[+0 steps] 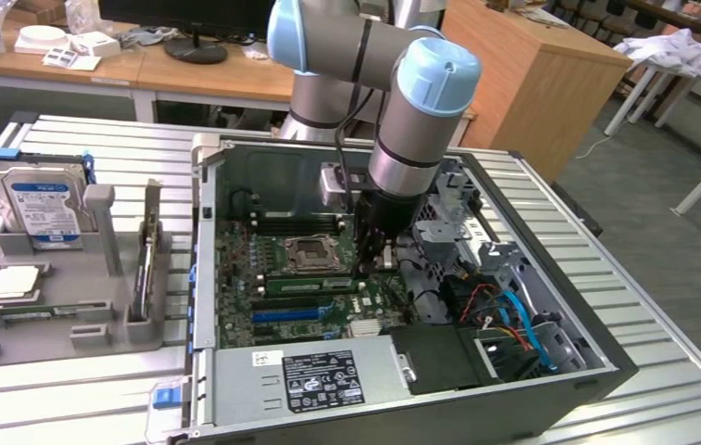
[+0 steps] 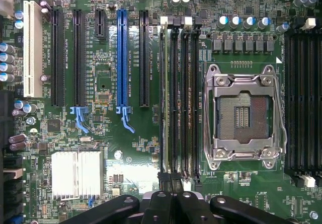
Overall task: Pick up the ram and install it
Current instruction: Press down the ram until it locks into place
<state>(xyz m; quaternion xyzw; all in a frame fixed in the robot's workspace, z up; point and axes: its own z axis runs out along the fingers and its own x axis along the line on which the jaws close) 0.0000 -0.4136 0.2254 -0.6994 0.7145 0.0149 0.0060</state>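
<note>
The ram (image 2: 164, 98) is a thin green stick seen edge-on, standing in the memory slot nearest the long black expansion slots. In the exterior view the ram (image 1: 310, 283) lies just below the open processor socket (image 1: 305, 252). My gripper (image 1: 371, 260) reaches down into the open computer case at the end of the ram on the exterior view's right. In the wrist view my gripper (image 2: 171, 183) is shut, its dark fingertips meeting right over that end of the stick. They do not pinch the ram; whether they rest on it I cannot tell.
The case (image 1: 209, 278) lies open on a slatted table, with a power supply (image 1: 313, 375) at the front and cables (image 1: 517, 320) at the exterior view's right. A grey tray (image 1: 66, 334) at the exterior view's left holds a hard drive (image 1: 39, 199), a silver processor chip (image 1: 14, 283) and an upright thin board (image 1: 147, 264).
</note>
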